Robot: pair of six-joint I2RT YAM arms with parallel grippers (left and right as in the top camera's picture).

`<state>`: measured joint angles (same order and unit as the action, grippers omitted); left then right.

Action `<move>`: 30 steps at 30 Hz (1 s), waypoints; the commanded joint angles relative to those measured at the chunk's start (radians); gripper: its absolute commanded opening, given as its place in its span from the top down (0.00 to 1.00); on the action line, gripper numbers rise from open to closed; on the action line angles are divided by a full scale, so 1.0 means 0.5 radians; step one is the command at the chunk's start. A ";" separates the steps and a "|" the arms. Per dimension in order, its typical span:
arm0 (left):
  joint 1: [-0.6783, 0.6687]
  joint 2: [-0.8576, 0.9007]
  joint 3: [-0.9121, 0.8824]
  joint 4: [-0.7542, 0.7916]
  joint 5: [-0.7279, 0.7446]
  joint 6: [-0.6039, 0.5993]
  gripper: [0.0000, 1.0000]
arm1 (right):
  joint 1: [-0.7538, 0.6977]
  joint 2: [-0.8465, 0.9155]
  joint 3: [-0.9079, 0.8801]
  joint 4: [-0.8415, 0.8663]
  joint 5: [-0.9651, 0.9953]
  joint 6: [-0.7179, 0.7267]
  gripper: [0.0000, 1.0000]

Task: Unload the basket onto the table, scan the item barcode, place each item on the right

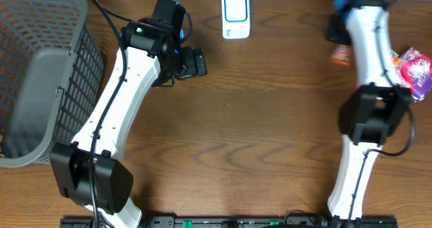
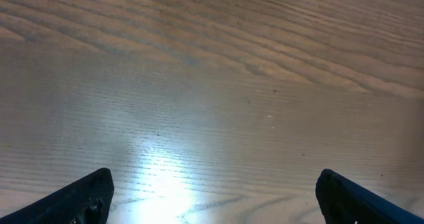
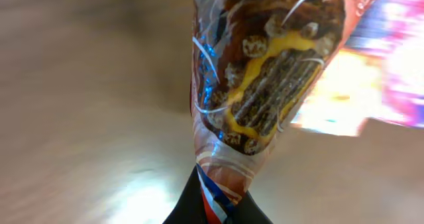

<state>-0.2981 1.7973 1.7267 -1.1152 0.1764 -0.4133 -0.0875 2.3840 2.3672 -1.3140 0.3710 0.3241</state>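
Risk: snack packet twisting in a thin pinch.
Left gripper stands spread, empty; we find the right gripper pinching the packet's tail seam at far right, well apart from the scanner; a swing could twist it off-angle for scanning.

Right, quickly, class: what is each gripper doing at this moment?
Left gripper: open, holding nothing.
Right gripper: shut on the snack packet.
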 commanded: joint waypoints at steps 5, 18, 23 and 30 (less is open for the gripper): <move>0.003 0.015 -0.014 -0.005 -0.026 0.033 0.02 | -0.355 -0.052 -0.019 -0.144 0.144 -0.134 0.94; 0.003 0.015 -0.014 -0.005 -0.026 0.033 0.02 | -0.689 -0.062 -0.076 -0.340 -0.375 -0.070 0.01; 0.003 0.015 -0.014 -0.005 -0.026 0.033 0.02 | -0.682 -0.191 -0.075 -0.497 -0.513 -0.008 0.01; 0.003 0.015 -0.014 -0.005 -0.026 0.033 0.02 | -0.625 -0.658 -0.076 -0.709 -0.761 -0.052 0.01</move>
<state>-0.2981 1.7973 1.7264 -1.1152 0.1764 -0.4133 -0.4255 2.2066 2.3184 -1.6432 0.0628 0.2955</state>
